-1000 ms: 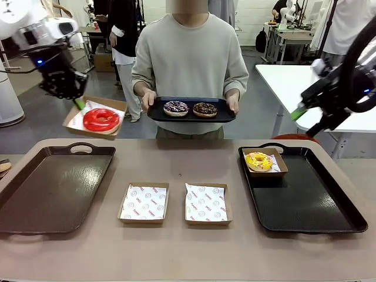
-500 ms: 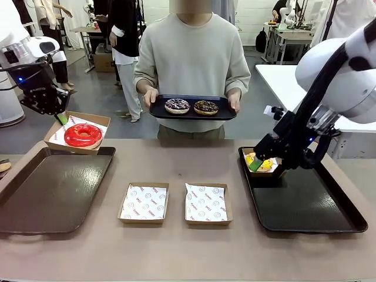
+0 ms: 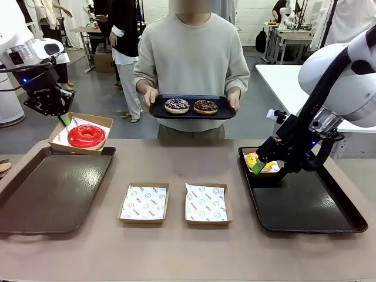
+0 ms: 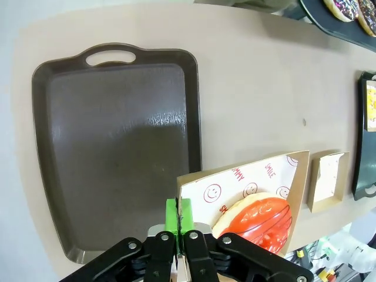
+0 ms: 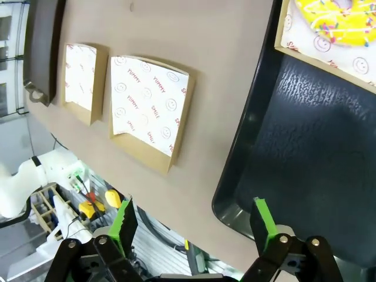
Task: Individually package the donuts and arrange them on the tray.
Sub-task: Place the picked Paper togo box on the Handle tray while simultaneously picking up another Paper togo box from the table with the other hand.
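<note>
My left gripper (image 3: 63,118) is shut on the rim of a paper-lined cardboard box (image 3: 100,120) that holds the glossy red donut (image 3: 86,136). It hangs above the far end of the left tray (image 3: 53,188). The left wrist view shows the shut fingers (image 4: 179,214) pinching the box (image 4: 258,173) beside the red donut (image 4: 261,217). My right gripper (image 3: 265,168) stands open low over the right tray (image 3: 305,205), next to the boxed yellow donut (image 3: 257,160). A person holds a small tray (image 3: 191,116) with the purple donut (image 3: 176,106) and the chocolate donut (image 3: 205,107).
Two empty lined boxes (image 3: 144,202) (image 3: 207,204) sit mid-table between the trays. The right wrist view looks down on them (image 5: 150,108) (image 5: 82,79), the right tray (image 5: 305,153) and the yellow donut (image 5: 335,20). A white table stands at the far right.
My left gripper carried the boxed red donut down and to the left, then edged right. My right arm swung down from the upper right to the right tray.
</note>
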Robot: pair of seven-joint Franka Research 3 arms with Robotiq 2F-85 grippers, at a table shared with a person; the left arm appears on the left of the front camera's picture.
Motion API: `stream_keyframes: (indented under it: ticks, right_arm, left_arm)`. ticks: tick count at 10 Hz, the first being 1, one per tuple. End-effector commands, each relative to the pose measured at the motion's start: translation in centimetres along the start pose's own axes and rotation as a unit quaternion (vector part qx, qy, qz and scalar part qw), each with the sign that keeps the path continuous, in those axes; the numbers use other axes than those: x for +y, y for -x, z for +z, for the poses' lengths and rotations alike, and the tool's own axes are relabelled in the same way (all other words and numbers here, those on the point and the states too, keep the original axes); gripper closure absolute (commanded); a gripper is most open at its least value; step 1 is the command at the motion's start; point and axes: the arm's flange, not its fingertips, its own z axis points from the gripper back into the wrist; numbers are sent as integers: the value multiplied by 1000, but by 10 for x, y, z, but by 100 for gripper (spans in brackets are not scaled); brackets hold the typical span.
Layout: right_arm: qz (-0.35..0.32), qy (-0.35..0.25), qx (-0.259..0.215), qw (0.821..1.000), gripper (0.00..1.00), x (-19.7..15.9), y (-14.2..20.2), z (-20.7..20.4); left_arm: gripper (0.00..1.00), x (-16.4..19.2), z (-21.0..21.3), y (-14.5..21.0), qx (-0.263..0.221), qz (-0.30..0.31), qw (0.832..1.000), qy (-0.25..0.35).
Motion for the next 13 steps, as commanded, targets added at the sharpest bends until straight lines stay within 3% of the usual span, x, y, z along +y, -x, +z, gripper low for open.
stream_keyframes:
  ticks: [1, 8, 13]
  right_arm:
    - [4, 7, 1, 1000, 0, 4, -2, -7]
    - [4, 0, 4, 1000, 0, 3, 0, -4]
    - [-10, 110, 24, 994, 0, 83, -36, -38]
  left_arm:
    - [99, 5, 0, 0, 0, -2, 1000, 0]
    - [99, 2, -1, 0, 1, 2, 1000, 0]
    - [99, 81, -29, -21, 24, -19, 999, 27]
